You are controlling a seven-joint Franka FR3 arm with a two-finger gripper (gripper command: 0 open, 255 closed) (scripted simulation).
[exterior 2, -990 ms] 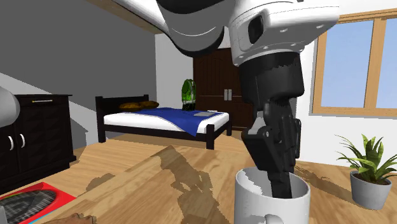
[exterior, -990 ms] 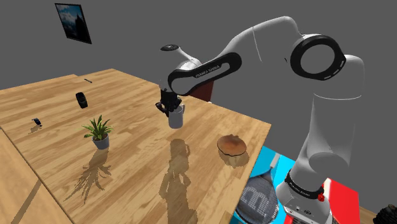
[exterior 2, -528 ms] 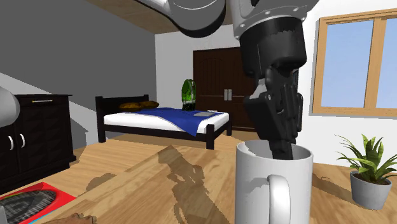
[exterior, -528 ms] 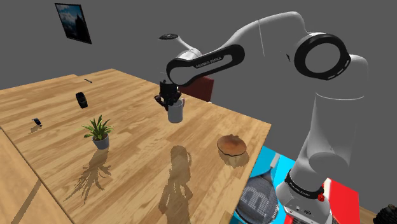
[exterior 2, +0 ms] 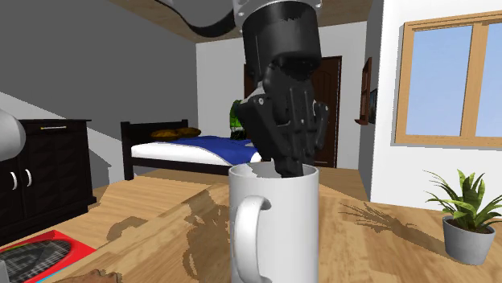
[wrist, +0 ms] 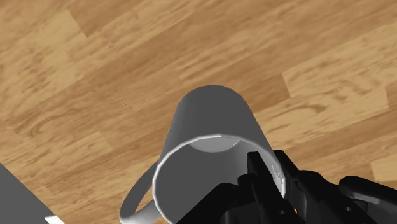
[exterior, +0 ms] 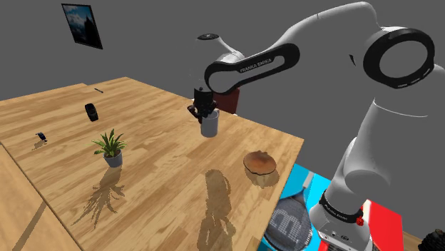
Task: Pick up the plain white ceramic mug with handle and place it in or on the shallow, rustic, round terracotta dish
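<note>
- White mug (exterior: 209,126) hangs upright in the air, clear of the wooden table (exterior: 153,167), its handle (exterior 2: 245,237) facing the second exterior camera.
- Black gripper (exterior: 205,113) reaches down onto the mug from above; its fingers (wrist: 266,183) are clamped on the mug's rim wall, one inside and one outside.
- Brown round dish (exterior: 259,163) sits on the table near its edge, well apart from the mug, toward the shoulder view's lower right.
- Potted plant (exterior: 110,147) stands on the table at the shoulder view's left.
</note>
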